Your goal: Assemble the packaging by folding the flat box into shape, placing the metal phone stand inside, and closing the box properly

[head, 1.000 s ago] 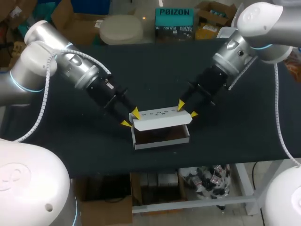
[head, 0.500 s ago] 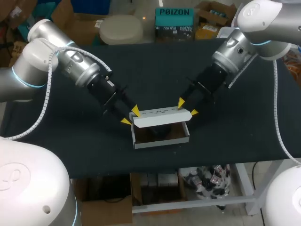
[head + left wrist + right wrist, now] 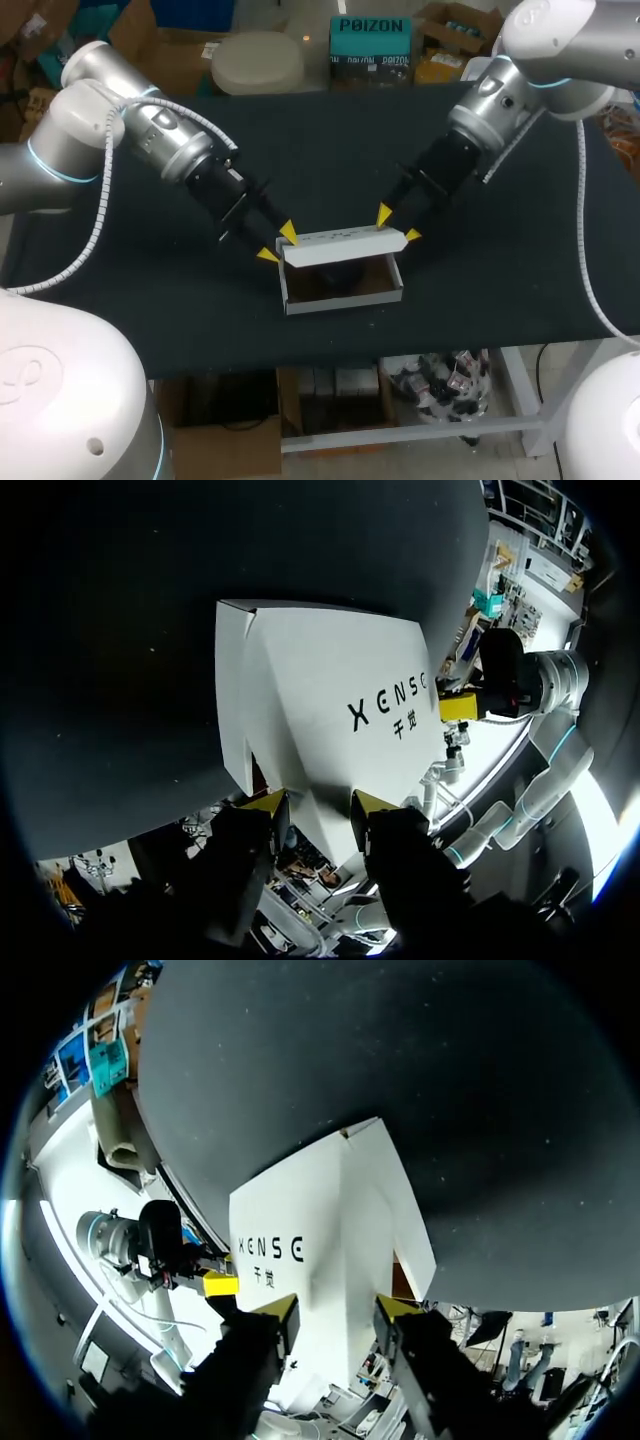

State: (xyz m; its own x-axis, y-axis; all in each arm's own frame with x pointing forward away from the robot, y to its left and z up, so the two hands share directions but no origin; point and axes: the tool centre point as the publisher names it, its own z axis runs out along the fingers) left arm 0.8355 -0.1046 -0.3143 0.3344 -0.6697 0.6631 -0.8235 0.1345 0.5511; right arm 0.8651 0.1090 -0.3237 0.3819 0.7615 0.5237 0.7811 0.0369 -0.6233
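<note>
A white cardboard box (image 3: 345, 298) stands open on the black table, its brown inside showing with a dark shape (image 3: 340, 272) in it. Its printed lid (image 3: 345, 245) leans up over the back wall. My left gripper (image 3: 277, 245) straddles the lid's left end and my right gripper (image 3: 398, 226) straddles its right end. In the left wrist view the lid (image 3: 340, 680) stretches ahead of the open left gripper (image 3: 320, 802), a white flap lying between its tips. The right wrist view mirrors this: lid (image 3: 330, 1220), open right gripper (image 3: 335, 1308).
The black tabletop (image 3: 500, 280) spreads around the box on all sides. Its front edge runs a short way in front of the box. Both arms slant in low from the back corners.
The lid has tipped slightly up and back, showing more of the box's inside. Both grippers have shifted a little with the lid ends; their openings look unchanged.
</note>
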